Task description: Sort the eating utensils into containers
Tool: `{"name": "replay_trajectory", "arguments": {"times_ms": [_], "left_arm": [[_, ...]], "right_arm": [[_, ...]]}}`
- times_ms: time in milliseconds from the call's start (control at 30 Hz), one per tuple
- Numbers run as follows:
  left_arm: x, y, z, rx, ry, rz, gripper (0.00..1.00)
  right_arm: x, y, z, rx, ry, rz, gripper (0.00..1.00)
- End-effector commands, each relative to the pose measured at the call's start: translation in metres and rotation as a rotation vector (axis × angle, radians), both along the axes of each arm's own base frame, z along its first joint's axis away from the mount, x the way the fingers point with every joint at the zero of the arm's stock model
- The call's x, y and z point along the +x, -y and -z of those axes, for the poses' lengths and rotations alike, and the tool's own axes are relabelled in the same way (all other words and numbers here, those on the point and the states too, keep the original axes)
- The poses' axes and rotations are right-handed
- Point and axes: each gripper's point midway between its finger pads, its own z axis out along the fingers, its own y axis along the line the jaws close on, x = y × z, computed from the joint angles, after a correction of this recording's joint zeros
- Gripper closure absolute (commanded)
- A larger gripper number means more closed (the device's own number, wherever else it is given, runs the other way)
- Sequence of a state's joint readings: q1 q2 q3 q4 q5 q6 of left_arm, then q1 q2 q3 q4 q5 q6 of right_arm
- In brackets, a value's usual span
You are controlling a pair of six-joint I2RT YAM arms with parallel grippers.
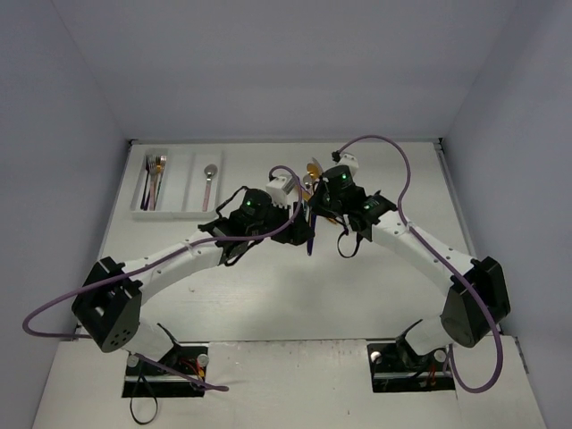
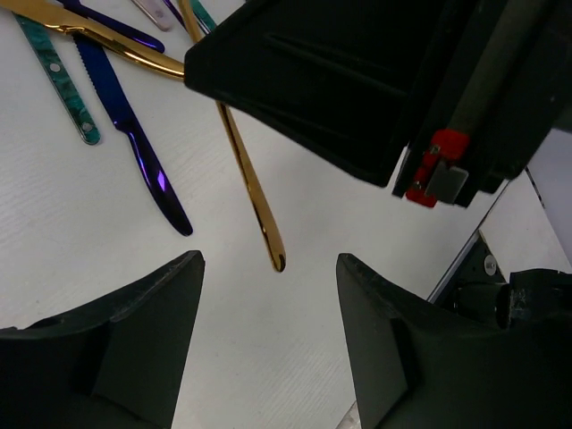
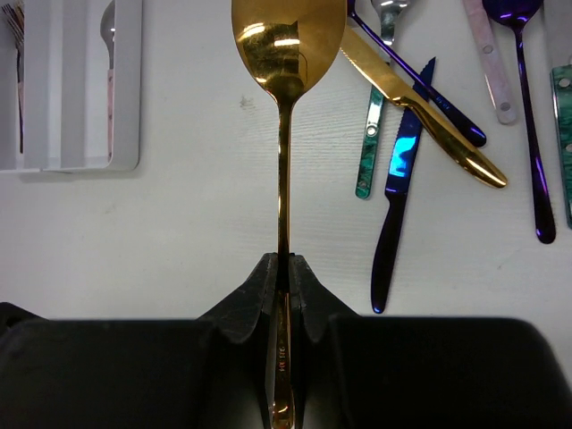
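Note:
My right gripper [image 3: 284,264] is shut on the handle of a gold spoon [image 3: 286,40], whose bowl points away toward the back of the table [image 1: 313,168]. Loose utensils lie to its right: a gold knife [image 3: 429,107], a dark blue knife [image 3: 398,179], a teal handle [image 3: 368,143], a purple spoon [image 3: 527,116] and a pink handle [image 3: 490,63]. My left gripper [image 2: 268,259] is open and holds nothing. The gold spoon's handle end [image 2: 273,246] shows just ahead of its fingers, untouched. The white tray of containers [image 1: 179,183] lies at the back left.
The tray's left compartment holds forks [image 1: 154,179] and its right one a pink-handled spoon [image 1: 208,183]. The right gripper's black body [image 2: 357,80] fills the upper right of the left wrist view, close to my left fingers. Both arms meet at mid-table.

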State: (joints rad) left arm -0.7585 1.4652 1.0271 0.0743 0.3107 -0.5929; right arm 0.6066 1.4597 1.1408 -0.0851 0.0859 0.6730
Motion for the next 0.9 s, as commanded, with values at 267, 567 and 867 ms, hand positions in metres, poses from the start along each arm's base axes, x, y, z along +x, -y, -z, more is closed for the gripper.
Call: {"name": "replay_trajectory", "arguments": {"times_ms": [267, 567, 867], "left_arm": [[0.02, 0.018, -0.05, -0.151, 0.104, -0.033, 0.75], [0.021, 0.014, -0.044, -0.144, 0.093, -0.054, 1.0], [0.033, -0.019, -0.025, -0.137, 0.034, -0.151, 1.0]], "right_arm": [[0.007, -0.02, -0.065, 0.176, 0.151, 0.052, 1.0], [0.006, -0.024, -0.058, 0.178, 0.141, 0.049, 1.0], [0.01, -0.012, -0.047, 0.108, 0.152, 0.066, 0.63]]}}
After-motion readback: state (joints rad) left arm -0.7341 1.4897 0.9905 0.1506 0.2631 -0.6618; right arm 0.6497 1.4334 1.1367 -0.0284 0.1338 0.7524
